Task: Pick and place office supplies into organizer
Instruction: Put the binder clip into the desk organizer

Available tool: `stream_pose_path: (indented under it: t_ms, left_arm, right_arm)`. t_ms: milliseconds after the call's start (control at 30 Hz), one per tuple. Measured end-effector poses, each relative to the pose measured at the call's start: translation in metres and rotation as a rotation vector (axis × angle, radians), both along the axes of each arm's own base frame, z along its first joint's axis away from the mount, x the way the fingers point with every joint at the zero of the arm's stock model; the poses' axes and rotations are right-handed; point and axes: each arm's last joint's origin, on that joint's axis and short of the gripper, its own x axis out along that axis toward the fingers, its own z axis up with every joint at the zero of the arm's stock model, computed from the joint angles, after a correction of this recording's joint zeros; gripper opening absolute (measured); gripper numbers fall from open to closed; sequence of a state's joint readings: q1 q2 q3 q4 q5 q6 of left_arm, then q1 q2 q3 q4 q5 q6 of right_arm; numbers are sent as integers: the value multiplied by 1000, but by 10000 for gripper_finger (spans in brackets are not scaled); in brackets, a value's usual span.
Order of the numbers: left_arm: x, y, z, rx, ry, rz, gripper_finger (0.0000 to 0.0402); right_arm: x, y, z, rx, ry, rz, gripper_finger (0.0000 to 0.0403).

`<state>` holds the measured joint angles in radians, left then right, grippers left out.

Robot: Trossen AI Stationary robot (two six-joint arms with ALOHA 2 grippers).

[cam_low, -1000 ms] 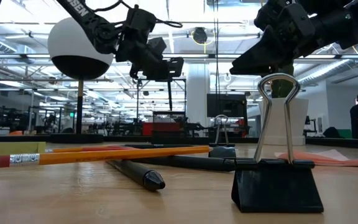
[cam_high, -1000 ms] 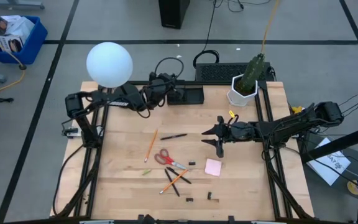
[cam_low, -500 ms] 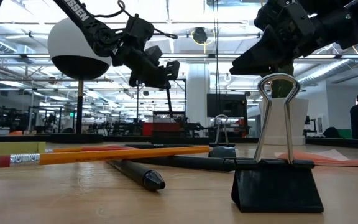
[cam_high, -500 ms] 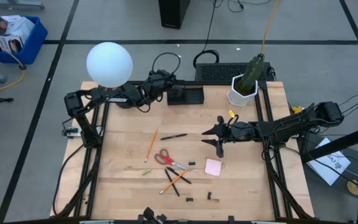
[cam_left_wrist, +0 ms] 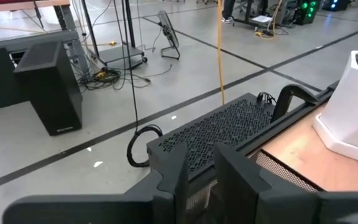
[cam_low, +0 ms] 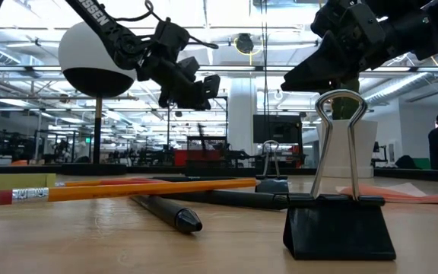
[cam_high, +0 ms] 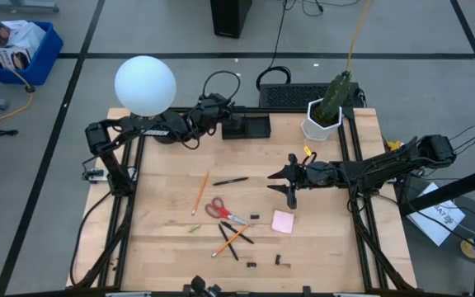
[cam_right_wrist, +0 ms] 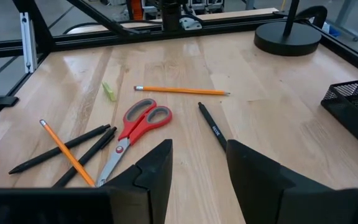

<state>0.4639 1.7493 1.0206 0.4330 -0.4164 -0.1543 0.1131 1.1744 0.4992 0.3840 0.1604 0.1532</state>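
Hovering over the organizer (cam_high: 246, 126), the left gripper (cam_high: 221, 111) has its fingers slightly parted and empty, so it should rise straight up clear of the mesh rim.

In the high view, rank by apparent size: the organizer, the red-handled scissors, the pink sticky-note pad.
Largest to smallest, as they look in the high view:
1. organizer, clearly the biggest
2. red-handled scissors
3. pink sticky-note pad
The scissors are longer, the pad more compact; their order is less certain.
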Motion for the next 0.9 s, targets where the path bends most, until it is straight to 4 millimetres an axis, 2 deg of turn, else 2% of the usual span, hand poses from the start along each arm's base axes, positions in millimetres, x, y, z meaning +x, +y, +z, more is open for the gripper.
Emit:
stream_pose_path:
  t_ms: [200,500,600,767,900]
  left_arm:
    - [5,-10,-4,-69,4,-106,87]
    - [20,-48,-6,-40,64,-236,88]
    - [24,-60,-8,-67,70,-265,88]
    - [21,-78,-23,-161,211,-282,88]
    - [22,-98,-28,-215,256,-313,88]
  right_arm:
    - [0,0,0,11,2,-4,144]
    - [-2,0,-5,-18,52,13,144]
    - [-2,1,-10,-7,94,38,144]
    - [5,4,-21,-10,123,45,144]
    - [10,11,-33,-1,156,96,144]
